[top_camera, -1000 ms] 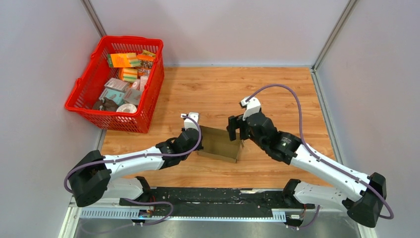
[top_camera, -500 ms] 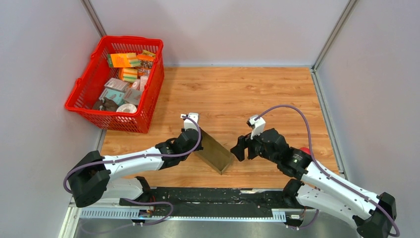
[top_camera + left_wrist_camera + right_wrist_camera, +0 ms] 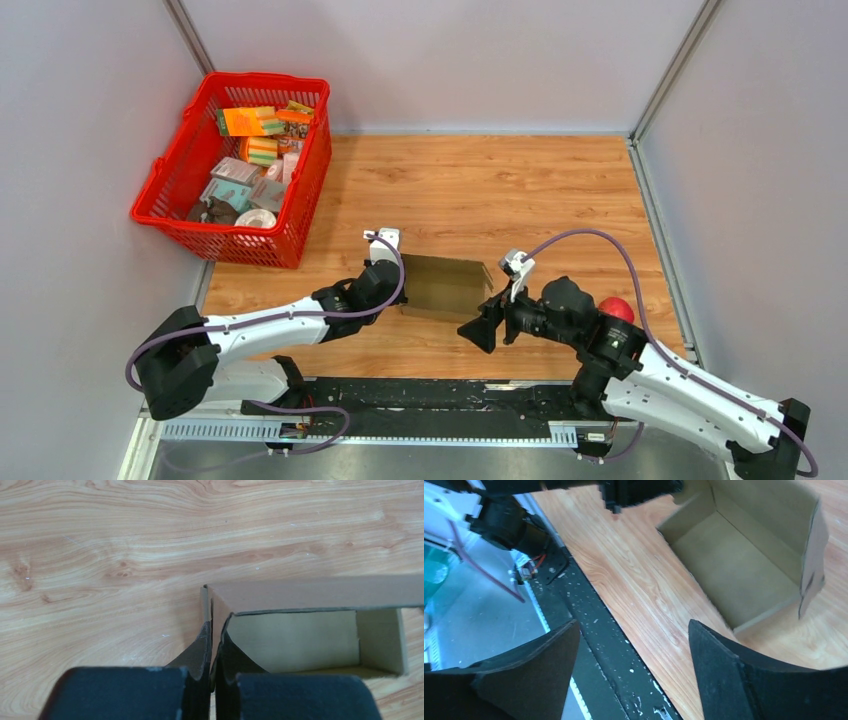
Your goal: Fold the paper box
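Note:
The brown paper box [image 3: 445, 285] is partly formed and sits on the wooden table, tipped so that its open side faces the near right. My left gripper [image 3: 397, 290] is shut on the box's left wall; in the left wrist view the fingers [image 3: 212, 630] pinch that wall edge, with the box's inside [image 3: 300, 640] to the right. My right gripper [image 3: 482, 330] is open and empty. It hangs just off the box's near right corner without touching it. In the right wrist view the box [image 3: 744, 560] lies beyond the spread gripper [image 3: 631, 645].
A red basket [image 3: 265, 80] holding several small packages stands at the far left. A black rail [image 3: 430, 395] runs along the near table edge and shows under the right gripper [image 3: 614, 645]. A red round object [image 3: 617, 308] sits by the right arm. Grey walls enclose the table.
My right gripper drew back from the box's right wall towards the near edge. The box swung and tilted in my left gripper's hold. The left arm barely moved.

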Robot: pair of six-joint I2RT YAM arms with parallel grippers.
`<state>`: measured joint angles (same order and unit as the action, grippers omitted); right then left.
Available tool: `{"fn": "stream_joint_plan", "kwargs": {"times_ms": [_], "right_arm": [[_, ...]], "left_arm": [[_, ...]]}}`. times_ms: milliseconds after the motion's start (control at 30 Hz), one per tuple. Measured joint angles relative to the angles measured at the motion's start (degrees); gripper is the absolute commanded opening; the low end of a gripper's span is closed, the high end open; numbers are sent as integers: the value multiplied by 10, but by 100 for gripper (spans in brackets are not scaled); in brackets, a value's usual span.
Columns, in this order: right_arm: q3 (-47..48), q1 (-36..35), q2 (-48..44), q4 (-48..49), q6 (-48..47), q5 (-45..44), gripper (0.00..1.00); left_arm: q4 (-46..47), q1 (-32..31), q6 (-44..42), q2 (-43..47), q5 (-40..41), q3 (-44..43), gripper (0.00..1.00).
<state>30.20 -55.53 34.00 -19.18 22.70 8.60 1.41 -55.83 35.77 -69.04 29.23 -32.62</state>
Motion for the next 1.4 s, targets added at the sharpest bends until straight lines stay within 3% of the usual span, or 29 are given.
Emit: {"fn": "stream_joint_plan", "kwargs": {"times_ms": [200, 367, 567, 667, 767, 800, 1000, 1133, 1400], "right_arm": [[15, -15, 82, -55, 35, -115, 76], [60, -11, 158, -123, 43, -246, 80], [90, 54, 191, -105, -5, -258, 73], [90, 59, 193, -78, -32, -250, 64], [91, 59, 210, -53, -49, -252, 47], [91, 59, 221, -43, -56, -252, 36], [92, 59, 296, -3, -62, -251, 6], [97, 59, 321, 2, -38, -276, 1], [101, 60, 347, 44, 15, -356, 0]], "left_arm": [[-7, 0, -1, 2, 8, 0, 0], [-9, 0, -1, 3, 9, 0, 0], [-13, 0, -1, 5, 10, 0, 0], [-15, 0, -1, 5, 11, -1, 0], [-16, 0, -1, 5, 11, -1, 0], [-17, 0, -1, 5, 11, -2, 0], [-25, 0, -1, 4, 11, -7, 0], [-25, 0, -1, -5, 13, -16, 0], [-23, 0, 5, -42, 35, -58, 0]]}}
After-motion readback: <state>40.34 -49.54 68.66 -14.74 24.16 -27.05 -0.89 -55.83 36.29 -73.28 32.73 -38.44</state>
